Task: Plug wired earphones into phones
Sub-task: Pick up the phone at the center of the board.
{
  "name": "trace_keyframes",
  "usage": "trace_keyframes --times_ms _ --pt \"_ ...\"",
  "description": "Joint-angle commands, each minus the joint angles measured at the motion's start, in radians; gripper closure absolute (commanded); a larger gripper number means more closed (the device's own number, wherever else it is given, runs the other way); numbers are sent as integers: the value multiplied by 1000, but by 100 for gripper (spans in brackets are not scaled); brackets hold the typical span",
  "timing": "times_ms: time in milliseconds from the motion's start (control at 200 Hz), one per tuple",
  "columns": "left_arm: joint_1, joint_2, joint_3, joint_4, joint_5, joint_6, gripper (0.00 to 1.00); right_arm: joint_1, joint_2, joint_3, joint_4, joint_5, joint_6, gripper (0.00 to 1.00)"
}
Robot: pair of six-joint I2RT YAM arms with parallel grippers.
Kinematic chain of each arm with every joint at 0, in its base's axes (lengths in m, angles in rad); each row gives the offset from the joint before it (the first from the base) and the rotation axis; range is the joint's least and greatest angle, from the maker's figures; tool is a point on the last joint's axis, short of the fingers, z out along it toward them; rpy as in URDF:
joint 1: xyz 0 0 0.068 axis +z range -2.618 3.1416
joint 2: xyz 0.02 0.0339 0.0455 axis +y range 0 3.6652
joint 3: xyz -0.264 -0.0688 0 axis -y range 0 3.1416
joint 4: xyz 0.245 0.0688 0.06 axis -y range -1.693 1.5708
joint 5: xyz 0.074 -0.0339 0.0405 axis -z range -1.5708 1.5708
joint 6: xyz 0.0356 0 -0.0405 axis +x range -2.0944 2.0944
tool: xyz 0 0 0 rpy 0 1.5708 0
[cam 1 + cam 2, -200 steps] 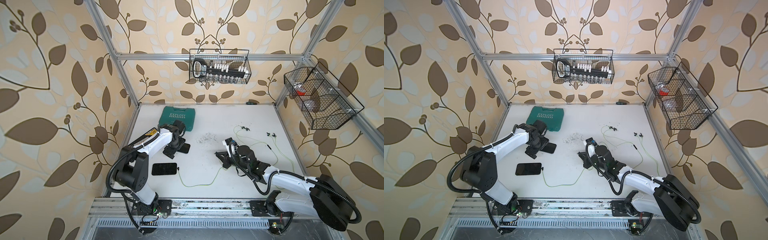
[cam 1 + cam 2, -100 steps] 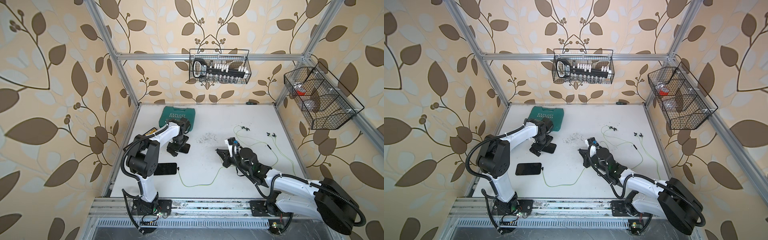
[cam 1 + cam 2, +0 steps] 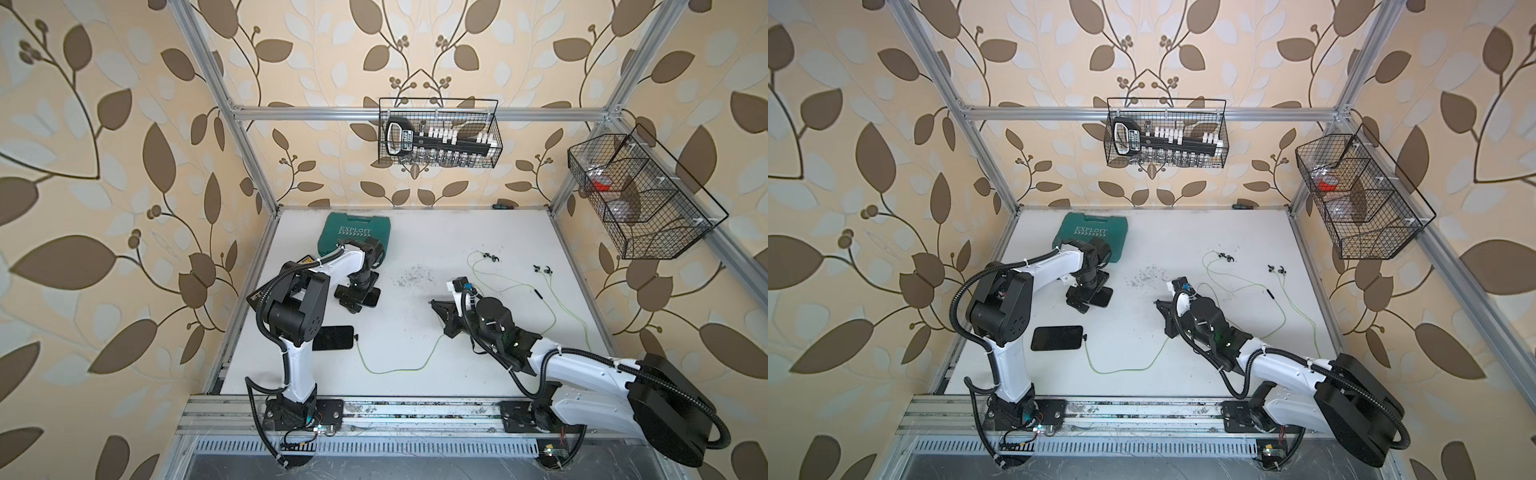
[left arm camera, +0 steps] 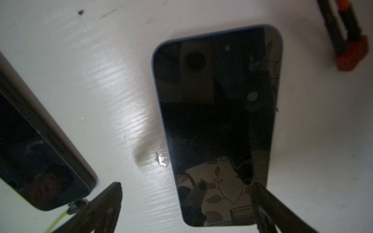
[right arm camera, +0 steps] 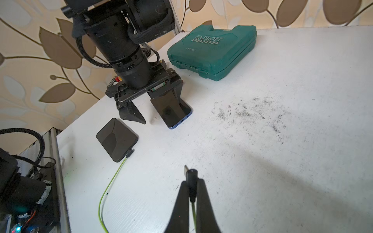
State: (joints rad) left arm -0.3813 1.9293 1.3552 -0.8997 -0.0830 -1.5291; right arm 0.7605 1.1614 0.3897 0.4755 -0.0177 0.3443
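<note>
Two black phones lie flat on the white table. One phone (image 3: 332,337) (image 5: 117,139) has a yellow-green earphone cable (image 3: 395,369) plugged into its end. The second phone (image 4: 218,121) (image 5: 173,115), blue-edged, lies under my left gripper (image 4: 186,184) (image 3: 355,297), which is open, its fingers (image 4: 113,201) straddling one end. My right gripper (image 5: 190,182) (image 3: 436,305) hovers mid-table, shut on the black plug (image 5: 190,175) of the other earphones, plug tip pointing towards the phones. Earbuds (image 3: 488,258) (image 3: 542,270) and an inline remote (image 3: 539,293) lie at the right.
A teal case (image 3: 355,235) (image 5: 214,50) sits behind the left gripper. Wire baskets hang on the back wall (image 3: 438,133) and the right wall (image 3: 640,199). An orange-and-black piece (image 4: 351,52) lies near the blue-edged phone. Dark smudges (image 3: 411,276) mark the table's middle.
My left gripper's jaws have spread wide over the blue-edged phone, and the left arm's elbow has swung in towards the table. The right gripper has stayed put with the plug.
</note>
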Motion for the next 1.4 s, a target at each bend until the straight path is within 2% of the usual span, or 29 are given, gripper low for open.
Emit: trace_keyframes --times_ms 0,265,600,955,1270,1395 --pt "-12 14 30 7 -5 -41 1 9 13 6 12 9 -15 100" --pt "-11 70 47 30 31 -46 1 14 37 18 7 4 -16 100" --pt "-10 85 3 72 51 -63 5 19 47 24 4 5 -22 100" --pt "-1 73 -6 102 56 -56 14 21 56 26 1 9 -23 100" --pt "7 97 -15 137 121 -37 30 21 80 35 -4 15 -21 100" --pt "9 81 -18 139 125 -37 32 20 89 40 -6 13 -21 100"
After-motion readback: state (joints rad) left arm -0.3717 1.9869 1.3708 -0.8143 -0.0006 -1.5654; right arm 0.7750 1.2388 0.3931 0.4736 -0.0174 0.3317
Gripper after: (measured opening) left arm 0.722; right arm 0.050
